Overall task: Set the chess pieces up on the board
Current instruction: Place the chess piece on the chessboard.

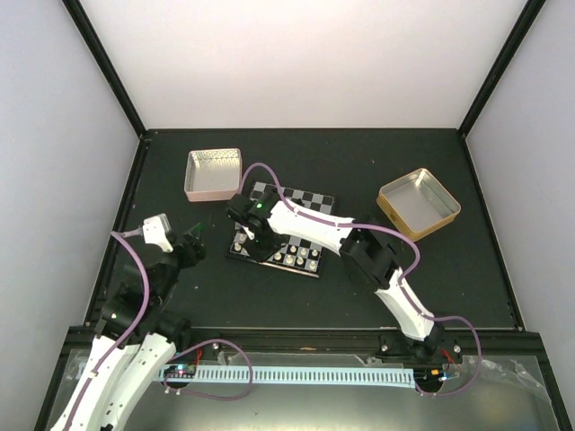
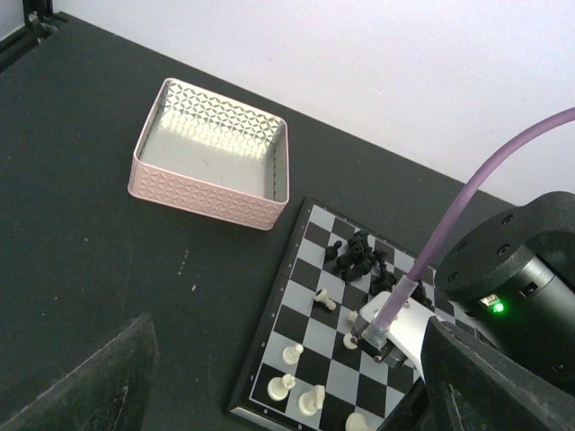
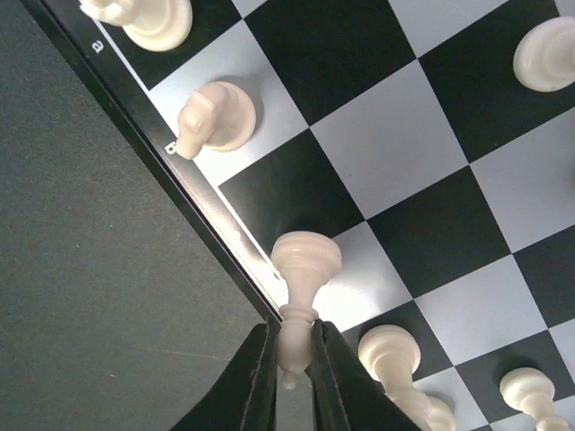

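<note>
The board (image 1: 301, 208) lies mid-table, and shows in the left wrist view (image 2: 310, 310). A heap of black pieces (image 2: 364, 256) lies on its far part. Several white pieces (image 2: 308, 401) stand along its near rows, and one lies toppled (image 2: 325, 301). My right gripper (image 3: 292, 337) is shut on the top of a white piece (image 3: 305, 265), whose base is over a light square at the board's edge. I cannot tell whether it touches the board. A white knight (image 3: 211, 121) stands nearby. My left gripper (image 2: 278, 404) is open and empty, left of the board.
A pink tin (image 1: 213, 173) stands empty at the back left of the board, and a gold tin (image 1: 418, 202) at the right. The right arm (image 1: 314, 229) lies across the board. A white comb strip (image 1: 296, 373) runs along the near edge.
</note>
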### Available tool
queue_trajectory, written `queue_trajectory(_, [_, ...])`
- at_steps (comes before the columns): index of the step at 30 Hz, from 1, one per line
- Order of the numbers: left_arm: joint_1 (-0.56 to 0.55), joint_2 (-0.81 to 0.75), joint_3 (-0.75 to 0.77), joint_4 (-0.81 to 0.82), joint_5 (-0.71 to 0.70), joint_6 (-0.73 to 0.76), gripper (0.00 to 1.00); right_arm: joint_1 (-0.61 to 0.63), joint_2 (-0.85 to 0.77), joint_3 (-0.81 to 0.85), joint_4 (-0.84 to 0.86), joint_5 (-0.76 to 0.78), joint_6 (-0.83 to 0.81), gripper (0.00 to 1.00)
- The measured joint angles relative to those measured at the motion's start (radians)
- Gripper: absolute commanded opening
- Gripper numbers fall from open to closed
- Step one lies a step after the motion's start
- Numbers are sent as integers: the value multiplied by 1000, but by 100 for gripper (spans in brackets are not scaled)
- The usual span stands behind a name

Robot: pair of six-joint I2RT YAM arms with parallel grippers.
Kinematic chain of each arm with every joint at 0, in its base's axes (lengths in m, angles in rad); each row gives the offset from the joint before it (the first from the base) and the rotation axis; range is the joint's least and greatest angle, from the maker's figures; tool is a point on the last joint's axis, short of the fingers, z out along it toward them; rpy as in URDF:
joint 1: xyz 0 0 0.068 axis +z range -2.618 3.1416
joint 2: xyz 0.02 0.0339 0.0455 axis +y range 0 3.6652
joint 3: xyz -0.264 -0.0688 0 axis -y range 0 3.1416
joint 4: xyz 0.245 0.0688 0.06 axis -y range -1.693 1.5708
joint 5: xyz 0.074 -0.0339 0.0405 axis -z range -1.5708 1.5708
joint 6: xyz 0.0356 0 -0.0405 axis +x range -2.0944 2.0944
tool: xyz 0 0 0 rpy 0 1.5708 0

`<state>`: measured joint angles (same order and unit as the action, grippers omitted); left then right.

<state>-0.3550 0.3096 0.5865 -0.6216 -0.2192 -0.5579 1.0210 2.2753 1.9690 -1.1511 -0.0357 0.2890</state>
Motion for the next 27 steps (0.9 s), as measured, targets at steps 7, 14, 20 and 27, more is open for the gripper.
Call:
queue_trajectory(7, [0, 39, 0, 1, 21, 5, 82, 0, 13, 2, 0, 17, 6, 18])
queue_trajectory(14, [0, 46, 0, 2, 31, 6, 82, 0, 13, 13, 11, 27, 8, 20])
queue_trajectory(20, [0, 47, 0, 2, 31, 6, 83, 0, 9, 21, 46, 31, 17, 24])
queue_trajectory(27, [0, 47, 0, 2, 31, 6, 82, 0, -106, -59, 114, 58, 36, 37])
